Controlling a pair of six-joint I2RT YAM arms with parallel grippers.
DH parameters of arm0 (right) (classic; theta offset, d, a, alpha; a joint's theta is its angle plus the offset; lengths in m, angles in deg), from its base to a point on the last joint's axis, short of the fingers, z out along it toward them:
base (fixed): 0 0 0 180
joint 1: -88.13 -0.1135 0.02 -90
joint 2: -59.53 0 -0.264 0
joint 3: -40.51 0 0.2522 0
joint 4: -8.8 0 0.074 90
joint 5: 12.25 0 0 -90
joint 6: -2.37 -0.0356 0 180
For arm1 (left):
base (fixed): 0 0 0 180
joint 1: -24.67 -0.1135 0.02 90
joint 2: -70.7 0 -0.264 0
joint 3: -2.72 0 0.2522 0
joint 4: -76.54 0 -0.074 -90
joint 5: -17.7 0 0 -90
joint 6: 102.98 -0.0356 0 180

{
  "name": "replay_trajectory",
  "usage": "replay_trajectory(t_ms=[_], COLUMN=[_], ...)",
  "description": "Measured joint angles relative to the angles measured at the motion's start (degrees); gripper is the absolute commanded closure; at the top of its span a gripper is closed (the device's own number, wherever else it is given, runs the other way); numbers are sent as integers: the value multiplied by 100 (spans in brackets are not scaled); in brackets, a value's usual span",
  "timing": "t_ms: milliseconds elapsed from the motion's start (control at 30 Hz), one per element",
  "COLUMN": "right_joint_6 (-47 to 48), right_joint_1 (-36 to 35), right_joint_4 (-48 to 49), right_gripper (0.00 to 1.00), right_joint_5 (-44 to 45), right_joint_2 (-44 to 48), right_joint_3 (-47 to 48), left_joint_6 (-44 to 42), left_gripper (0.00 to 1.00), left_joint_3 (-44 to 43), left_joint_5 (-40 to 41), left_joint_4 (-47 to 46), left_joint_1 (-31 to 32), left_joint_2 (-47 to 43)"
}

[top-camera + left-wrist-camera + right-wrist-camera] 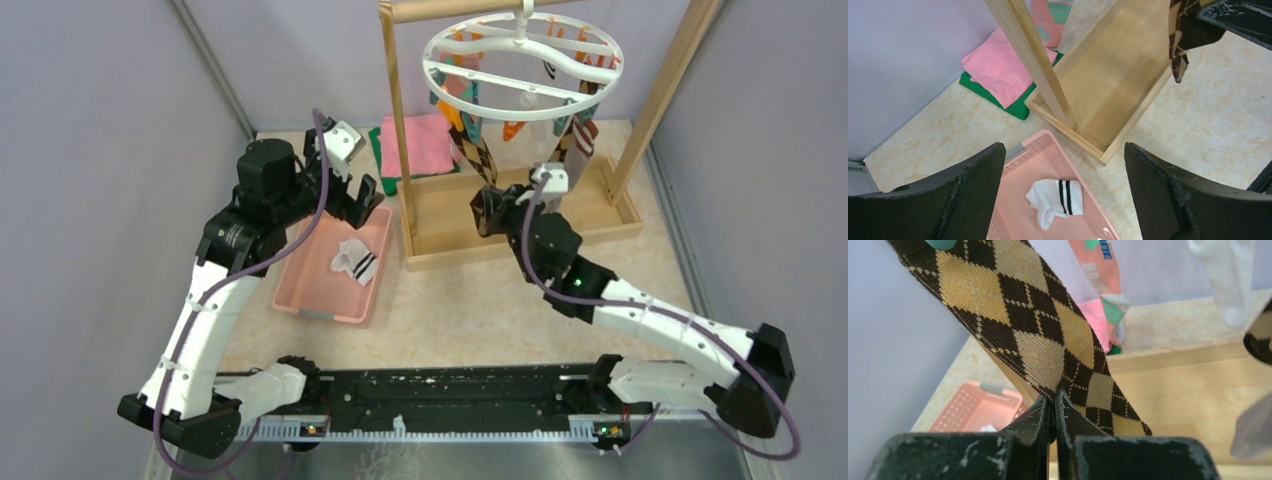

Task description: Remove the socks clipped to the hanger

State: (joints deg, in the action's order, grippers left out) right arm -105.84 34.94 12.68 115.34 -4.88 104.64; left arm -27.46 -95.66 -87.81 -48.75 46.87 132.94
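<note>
Right gripper [1054, 402]: fingers pressed together, pinching the lower edge of a brown-and-tan argyle sock [1038, 335]. Only the right wrist view shows us that nip close up. There the sock runs straight up and left to a teal clip [943, 243], with a white sock [1228, 280] and an orange-patterned sock [1100, 270] hanging behind it.

Only the top view gives us the whole hanger [522, 62]. The white ring hangs from the top bar of the wooden rack [520, 240] with socks clipped under it, and the right arm reaches in over the rack's base.

Left gripper [1063, 155]: spread wide, nothing between the fingers, above the far end of the pink basket [300, 290]. One white sock with dark stripes [1055, 200] lies in that basket, off the hanger.

The left wrist view adds the argyle sock's loose end dangling under the right gripper. It also gives our clearest look at the folded pink cloth [998, 70] stacked on the green cloth [1018, 107], just beside the rack's post.
</note>
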Motion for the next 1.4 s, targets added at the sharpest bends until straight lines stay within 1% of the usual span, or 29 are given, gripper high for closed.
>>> replay_trajectory(t_ms=[100,233,333,433,533,733,800,867,1033,1100,1267,1333,1400], right_joint_6=[-264,-503,-597,-634,-640,-761,-857,-968,-1340,-1488,-1825,-1939,-2022], right_joint_1=[-4,-4,-4,-4,-4,-4,-4,-4,-4,-4,-4,-4,-4], right_joint_4=[-501,-1165,-1502,-1716,-1781,-1853,-1851,-1836,-1609,-1541,-1355,-1285,-1246], right_gripper=[100,100,100,100,100,98,97,97,97,97,97,98,98], right_joint_5=[-83,-118,-142,-306,-734,-1939,-2194,-2393,-2575,-2575,-2559,-2551,-2546], right_joint_2=[649,1370,1786,2015,1978,1469,1401,1357,1244,1207,1172,1167,1165], right_joint_3=[-332,-437,-466,-466,-452,-205,-129,-17,129,138,144,149,151], left_joint_6=[59,114,136,181,271,549,562,505,70,-125,-496,-516,-494], left_gripper=[6,7,7,5,3,3,2,2,1,1,1,5,12], left_joint_3=[37,74,74,74,81,334,424,470,494,518,750,872,990], left_joint_5=[-149,-295,-391,-595,-953,-2166,-2426,-2516,-2282,-2079,-1550,-1403,-1285], left_joint_4=[-39,-48,-74,-79,-101,-365,-459,-527,-697,-800,-1134,-1276,-1405], left_joint_1=[0,0,2,0,0,33,138,393,1307,1561,1897,1971,2017], left_joint_2=[0,7,15,15,15,20,63,166,487,573,595,595,595])
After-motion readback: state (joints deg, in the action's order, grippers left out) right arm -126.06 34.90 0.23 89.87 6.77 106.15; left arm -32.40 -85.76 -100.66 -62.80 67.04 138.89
